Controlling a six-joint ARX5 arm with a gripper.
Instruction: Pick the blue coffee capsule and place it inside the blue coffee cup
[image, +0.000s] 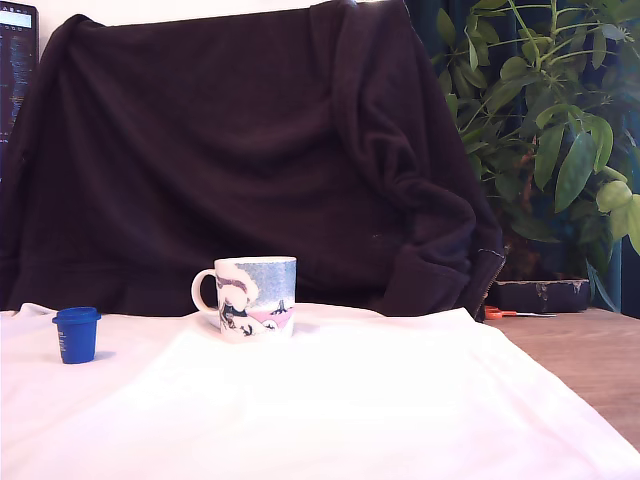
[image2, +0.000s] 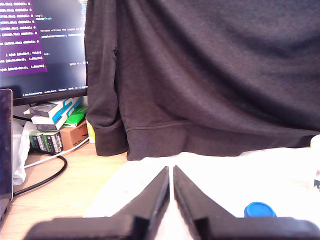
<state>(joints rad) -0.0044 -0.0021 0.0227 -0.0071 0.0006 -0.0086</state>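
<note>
The blue coffee capsule (image: 76, 334) stands upright on the white cloth (image: 330, 410) near the exterior view's left edge, rim uppermost, well apart from the blue coffee cup (image: 255, 298), which sits farther back near the middle with its handle toward that view's left and its mouth open upward. The capsule looks like light, stiff plastic with smooth tapered sides, so it would probably tip or skid on the loose cloth if nudged; the safest hold seems to be across the body just under the wider rim, which would stop it slipping down through the pinch. In the wrist view only its blue top (image2: 259, 209) shows, low and off to one side of the gripper (image2: 170, 172), not between the tips. The two dark fingers (image2: 159, 192) are drawn almost together, with only a thin sliver of cloth visible between them, holding nothing and touching nothing. They would need to spread before closing on the capsule. A dark garment (image: 250, 150) hangs behind the table.
</note>
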